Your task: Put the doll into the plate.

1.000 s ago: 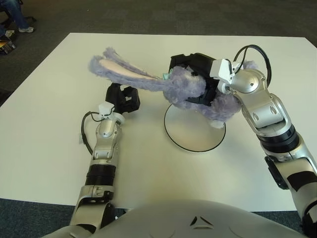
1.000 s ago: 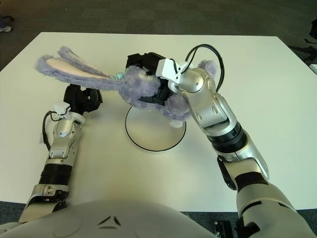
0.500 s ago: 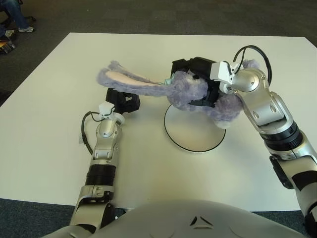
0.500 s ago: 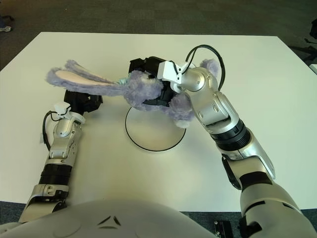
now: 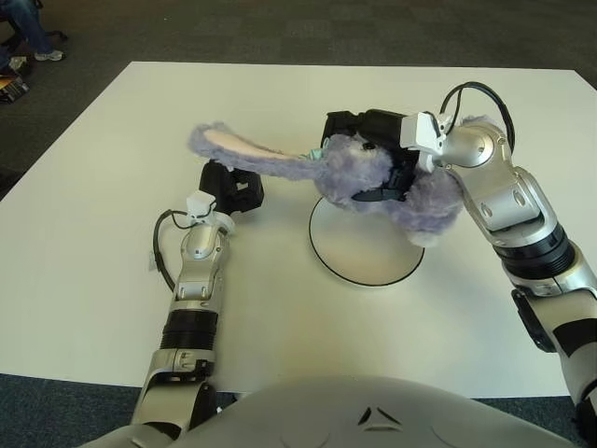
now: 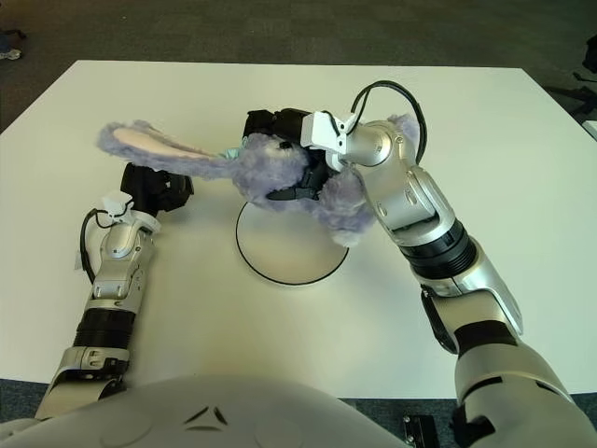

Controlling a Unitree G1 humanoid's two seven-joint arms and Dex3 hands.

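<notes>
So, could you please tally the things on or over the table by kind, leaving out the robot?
Plush doll, purple, held over the plate by the right hand: 1
Plate, white with a dark rim: 1
Total: 2

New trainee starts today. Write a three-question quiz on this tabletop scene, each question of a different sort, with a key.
1. True or false: the doll lies flat in the plate.
2. Which hand grips the doll? A. left hand B. right hand C. both
3. Fill in: the doll's long ears stretch toward the robot's ____ side.

Key:
1. False. The right hand holds it over the plate's far edge.
2. B. The left hand shows left of the plate, under the ear tips, holding nothing.
3. Left.
</notes>
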